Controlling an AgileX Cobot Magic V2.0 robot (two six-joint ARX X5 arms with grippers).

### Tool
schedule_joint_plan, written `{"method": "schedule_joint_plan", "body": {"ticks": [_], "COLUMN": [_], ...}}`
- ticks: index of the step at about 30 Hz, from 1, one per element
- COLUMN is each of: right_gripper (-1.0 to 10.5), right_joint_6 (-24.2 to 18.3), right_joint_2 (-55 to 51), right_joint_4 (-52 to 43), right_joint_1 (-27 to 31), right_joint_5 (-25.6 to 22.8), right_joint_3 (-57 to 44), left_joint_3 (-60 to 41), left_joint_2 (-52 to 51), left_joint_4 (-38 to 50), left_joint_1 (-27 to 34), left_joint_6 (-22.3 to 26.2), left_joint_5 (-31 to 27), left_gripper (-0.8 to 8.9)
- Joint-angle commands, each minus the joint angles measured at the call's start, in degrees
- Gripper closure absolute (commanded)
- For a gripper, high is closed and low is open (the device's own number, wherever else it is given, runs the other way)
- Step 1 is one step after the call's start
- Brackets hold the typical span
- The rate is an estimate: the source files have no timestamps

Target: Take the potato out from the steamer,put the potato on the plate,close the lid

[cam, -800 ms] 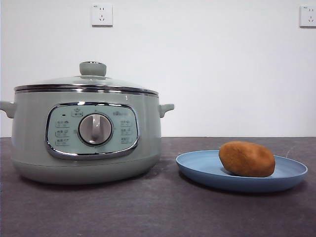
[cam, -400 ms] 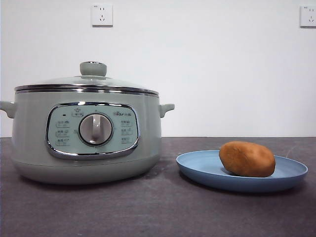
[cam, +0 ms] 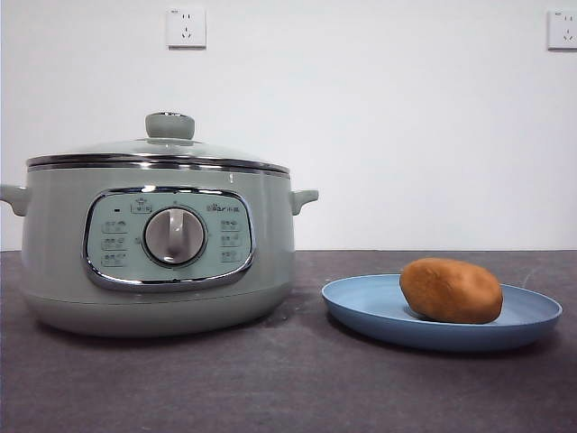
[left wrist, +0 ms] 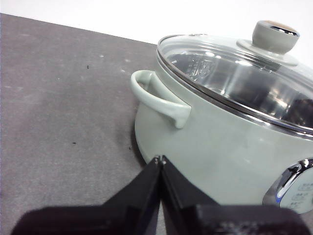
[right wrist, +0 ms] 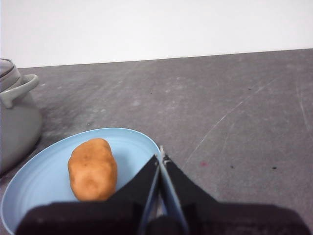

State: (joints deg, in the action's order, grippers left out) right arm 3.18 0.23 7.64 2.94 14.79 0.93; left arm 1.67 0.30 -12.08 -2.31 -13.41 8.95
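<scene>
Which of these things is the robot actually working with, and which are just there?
Part of the job:
potato, lying on the plate
steamer
lid, closed on the steamer

Just there:
two wall sockets
dark table

The front camera sits low, level with the dark grey table (cam: 270, 379), facing the white wall. The left wrist camera looks closely at the sage-green round steamer pot (left wrist: 220, 147) from its handle side; the right wrist camera looks down on the shallow light-blue plate (right wrist: 39, 181). Both things appear in the front view too.
</scene>
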Motion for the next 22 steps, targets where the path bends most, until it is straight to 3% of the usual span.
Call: {"method": "schedule_joint_plan", "body": {"ticks": [1, 22], "right_gripper": [9.5, 9.5], "right_joint_6": [1.5, 1.5], "right_joint_2": [-0.2, 0.2], "right_joint_4": [1.8, 1.8], "right_joint_1": [-0.2, -0.2], "right_joint_5": [-0.2, -0.2], "right_joint_3": [-0.6, -0.5], "left_joint_3": [-0.6, -0.6], "left_joint_2": [-0.1, -0.1], "left_joint_4": [-0.3, -0.3], "left_joint_1": [0.2, 0.2], "left_joint_6": [-0.1, -0.1], "left_joint_5": [0.1, 0.1], "left_gripper": [8.17, 8.17]}}
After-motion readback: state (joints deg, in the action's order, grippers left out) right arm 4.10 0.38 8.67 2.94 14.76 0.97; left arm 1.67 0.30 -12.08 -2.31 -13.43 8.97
